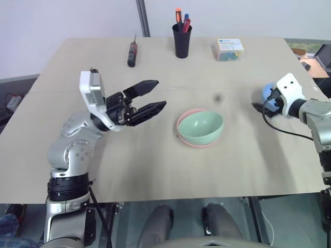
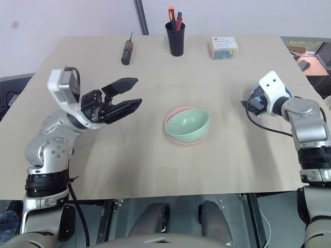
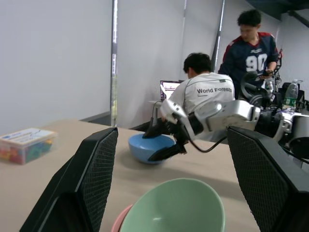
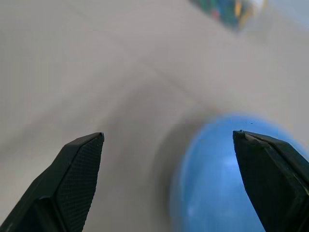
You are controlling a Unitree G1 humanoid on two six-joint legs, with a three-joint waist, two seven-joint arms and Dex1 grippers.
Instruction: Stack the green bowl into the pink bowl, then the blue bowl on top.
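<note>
When I look through the left eye view, I see the green bowl (image 1: 201, 127) sitting tilted inside the pink bowl (image 1: 184, 135) near the middle of the bench (image 1: 155, 170). My left end effector (image 1: 151, 96) is at the left of the frame, partly open and holding nothing. My right end effector (image 1: 257, 106) is at the right edge, next to the blue bowl (image 1: 267, 92). At the top of the frame are a black cup (image 1: 182, 40) of pens, a screwdriver (image 1: 132, 53) and a small box (image 1: 228, 49).

From the left wrist view, the green bowl sits low in the middle, between my open fingers (image 3: 91, 179). The blue bowl is farther back, with the right end effector spread around it. Two people (image 3: 227, 72) are behind.

From the right wrist view, my fingers (image 4: 72, 183) stand wide apart. The blue bowl is at the lower right, not gripped.
</note>
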